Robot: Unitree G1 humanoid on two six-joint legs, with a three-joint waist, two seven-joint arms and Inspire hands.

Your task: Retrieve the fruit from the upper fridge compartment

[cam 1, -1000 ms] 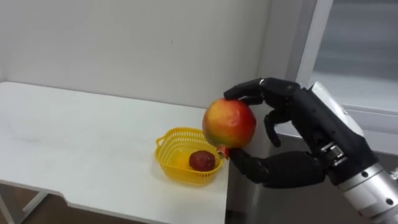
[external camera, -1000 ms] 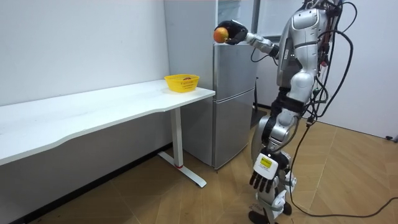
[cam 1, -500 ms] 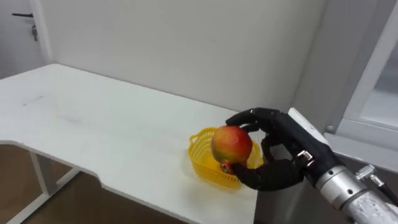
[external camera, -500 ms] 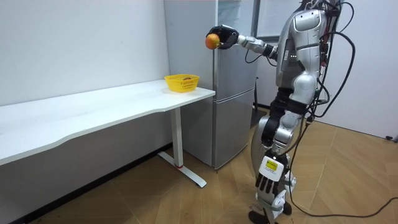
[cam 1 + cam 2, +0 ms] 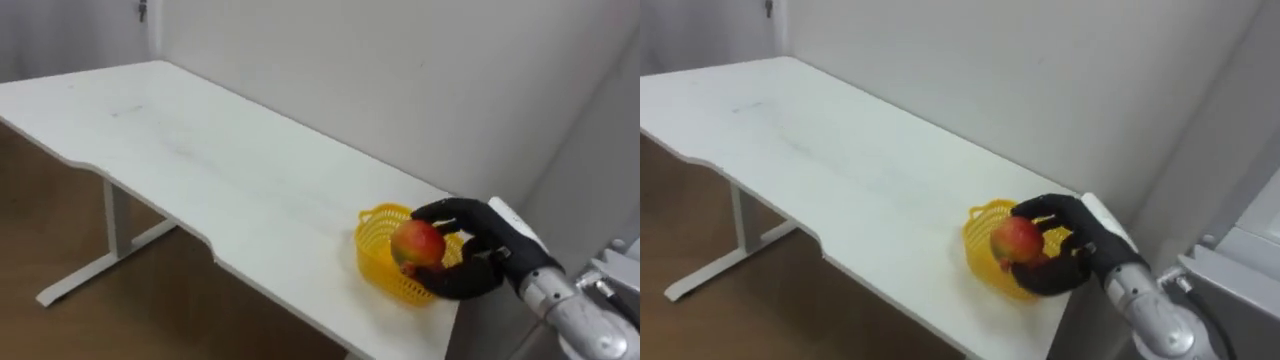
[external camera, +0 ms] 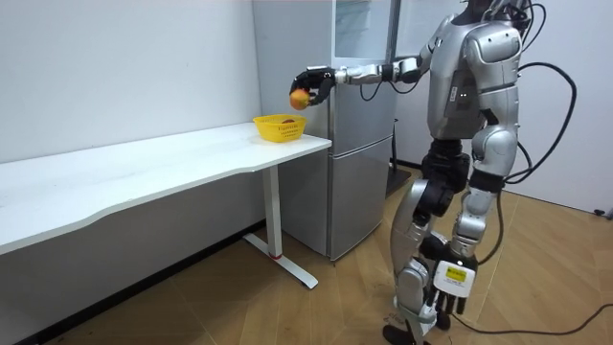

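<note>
Fingers (image 5: 445,208) of right hand (image 5: 487,264) curled round red-yellow fruit (image 5: 417,243) above yellow basket (image 5: 376,250); left hand (image 6: 445,293) slack at its side.

Fruit (image 5: 418,243): one, round, smooth-skinned. Red over the upper side, shading to orange and yellow lower down. Whole, with no marks visible. Gripped in the right robot hand (image 5: 482,268), dark fingers curled over the top and far side, thumb underneath. Raised in the air, clear of the bench (image 5: 200,150). Positioned over a yellow basket (image 5: 374,214) that stands at the bench's end. In the room view, carried at the end of an outstretched arm, above the basket and apart from it, in front of the grey fridge's side panel.
</note>
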